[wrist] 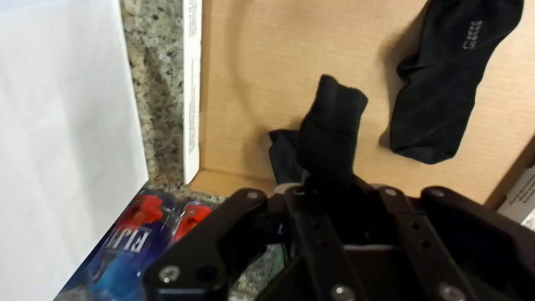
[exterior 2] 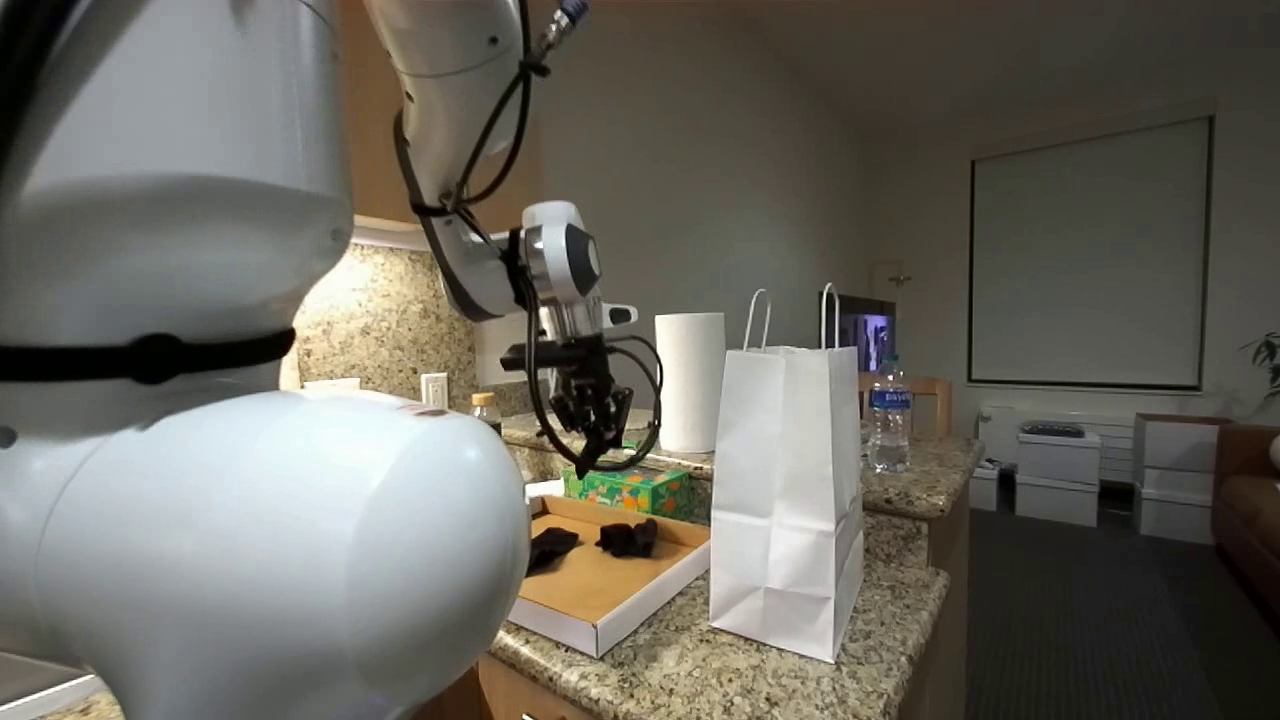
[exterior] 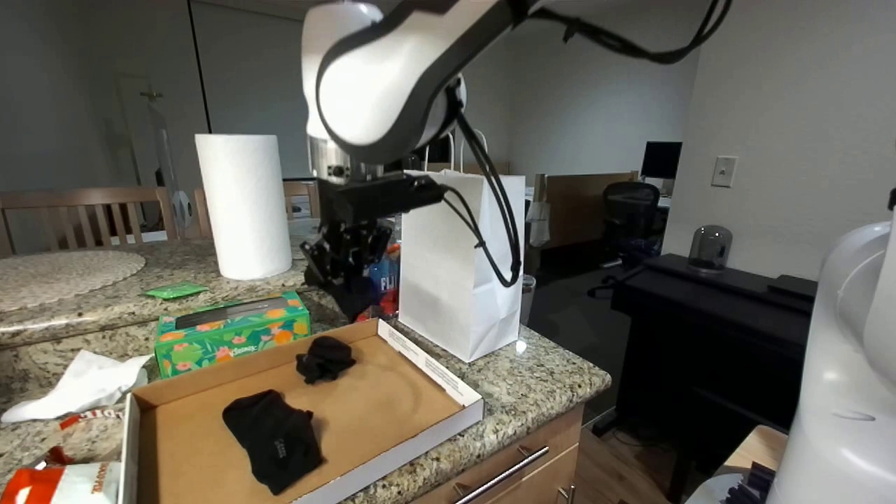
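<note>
Black sock hanging from the pincer: slippage the chief hazard

Finding: the sock, so identified by its shape, is soft and appears secured near one end only. If the pinch bears on just a thin fold, a jolt could work the cloth free; how deep it sits between the fingers is hidden, black against black.

Position: the pincer is closed on the sock. In the wrist view the free end juts out past the fingertips; in both exterior views dark cloth hangs directly below them, apparently clear of the cardboard tray. The pincer is well above it.

In the tray: a bunched black cloth lies near one edge, partly screened by the held sock in the wrist view. A drop there would leave dark fabric on dark fabric, hard to tell apart. A flat sock with printed lettering lies apart from it.

Surroundings: the tray rests on the granite counter, a tissue box just beside one edge, a white paper bag just beside the adjoining one, FIJI-labelled bottles near the corner between. A low sideways swing could shove the bag or bottles; the looped cables could snag the bag, clearance not verifiable from these angles.
</note>
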Tool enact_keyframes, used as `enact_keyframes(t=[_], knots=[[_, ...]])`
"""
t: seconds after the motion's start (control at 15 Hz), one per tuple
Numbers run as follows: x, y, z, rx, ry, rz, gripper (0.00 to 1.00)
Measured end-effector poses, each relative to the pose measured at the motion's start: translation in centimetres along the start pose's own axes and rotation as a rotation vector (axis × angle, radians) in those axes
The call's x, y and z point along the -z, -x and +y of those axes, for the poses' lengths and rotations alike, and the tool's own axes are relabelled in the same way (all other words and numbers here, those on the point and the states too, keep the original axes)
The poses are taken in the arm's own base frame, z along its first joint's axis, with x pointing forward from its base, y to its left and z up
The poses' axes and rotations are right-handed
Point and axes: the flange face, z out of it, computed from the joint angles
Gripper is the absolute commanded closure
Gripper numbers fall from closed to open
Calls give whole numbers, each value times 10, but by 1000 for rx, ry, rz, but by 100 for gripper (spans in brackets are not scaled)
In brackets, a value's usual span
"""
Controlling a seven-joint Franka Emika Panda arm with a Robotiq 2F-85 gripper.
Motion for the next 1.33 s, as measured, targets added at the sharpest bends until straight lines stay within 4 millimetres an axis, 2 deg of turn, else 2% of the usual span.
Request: enact_keyframes(t=[0.4, 0.6, 0.73, 0.93, 1.13, 1.33], knots=[[160, 5, 32, -69, 79, 74, 91], [226, -2, 68, -157, 101, 120, 91], [260, -8, 103, -252, 109, 153, 91], [285, -16, 167, -410, 112, 181, 91], [287, -17, 226, -561, 82, 202, 92], [276, -18, 269, -665, 56, 195, 92]])
